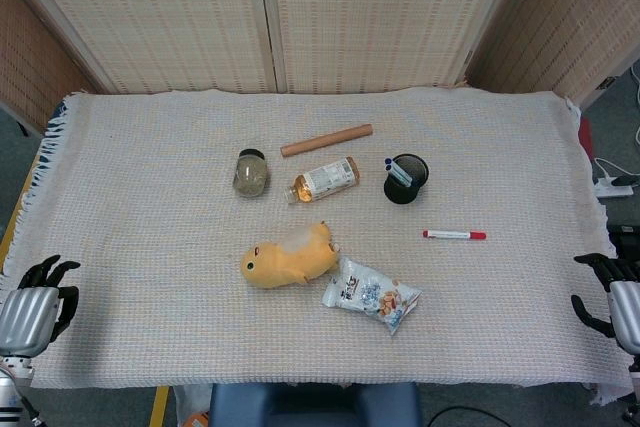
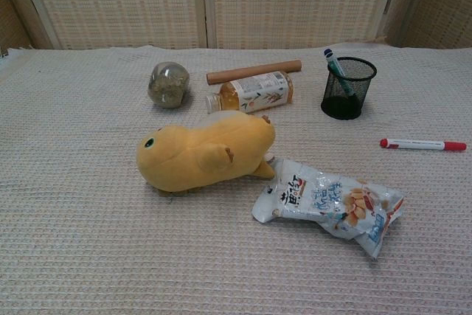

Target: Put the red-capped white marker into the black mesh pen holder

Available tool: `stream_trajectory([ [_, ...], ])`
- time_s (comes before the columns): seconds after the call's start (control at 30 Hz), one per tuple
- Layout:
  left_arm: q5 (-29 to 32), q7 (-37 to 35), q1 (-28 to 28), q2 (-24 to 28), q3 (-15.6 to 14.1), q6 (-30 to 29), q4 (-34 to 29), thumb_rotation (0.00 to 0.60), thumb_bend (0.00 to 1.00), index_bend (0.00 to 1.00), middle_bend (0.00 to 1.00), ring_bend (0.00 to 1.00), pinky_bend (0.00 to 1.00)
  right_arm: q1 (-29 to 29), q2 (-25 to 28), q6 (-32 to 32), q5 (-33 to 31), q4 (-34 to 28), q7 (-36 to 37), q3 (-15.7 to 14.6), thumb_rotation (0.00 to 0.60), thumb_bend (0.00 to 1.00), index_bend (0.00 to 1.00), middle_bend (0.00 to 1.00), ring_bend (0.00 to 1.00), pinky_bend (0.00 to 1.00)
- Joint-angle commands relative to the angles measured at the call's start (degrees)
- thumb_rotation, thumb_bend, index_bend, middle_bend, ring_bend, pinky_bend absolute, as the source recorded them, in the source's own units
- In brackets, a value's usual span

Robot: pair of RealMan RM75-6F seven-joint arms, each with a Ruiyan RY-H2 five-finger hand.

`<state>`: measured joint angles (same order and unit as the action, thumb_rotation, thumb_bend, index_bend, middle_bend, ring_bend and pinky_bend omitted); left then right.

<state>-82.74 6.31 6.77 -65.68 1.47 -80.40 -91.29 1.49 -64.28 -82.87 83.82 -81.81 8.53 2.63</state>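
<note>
Left robot hand (image 1: pixel 38 299) sits at the near left edge of the worktop (image 1: pixel 150 277), fingers apart, holding nothing. Right robot hand (image 1: pixel 612 297) at the near right edge, also released, fingers spread and empty. Neither shows in the chest view.

Red-capped white marker (image 1: pixel 454 235) lies flat on the cloth, right of centre, red cap pointing right, well apart from both hands. Black mesh pen holder (image 1: pixel 406 178) stands upright just behind and left of it, not touching; a blue-capped pen (image 2: pixel 334 64) leans inside.

Snack bag (image 1: pixel 371 294) lies near the front, left of the marker. Yellow plush toy (image 1: pixel 290 257) lies on its side beside the bag, touching or nearly so. Behind the toy: drink bottle (image 1: pixel 324 180) on its side, small glass jar (image 1: pixel 251 173) left of it, wooden rolling pin (image 1: pixel 326 140) furthest back.
</note>
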Motion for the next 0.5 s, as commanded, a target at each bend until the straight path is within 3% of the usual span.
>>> stream_trajectory([
  [0.03,-0.02,-0.1,-0.06,0.12,0.09,-0.25,-0.12,0.6,0.59,0.35,0.21,0.09,0.16,0.07,-0.12,0.19,-0.03,0.08,-0.09,-0.03,0.6,0.28,0.29,0.24,0.23,0.2],
  [0.5,-0.51,0.2,0.0,0.17,-0.17,-0.21,-0.39,0.6,0.59,0.35,0.21,0.09,0.16,-0.1,0.03,-0.15,0.17,0.03,0.32,-0.01,0.6,0.28,0.31,0.24,0.23,0.2],
])
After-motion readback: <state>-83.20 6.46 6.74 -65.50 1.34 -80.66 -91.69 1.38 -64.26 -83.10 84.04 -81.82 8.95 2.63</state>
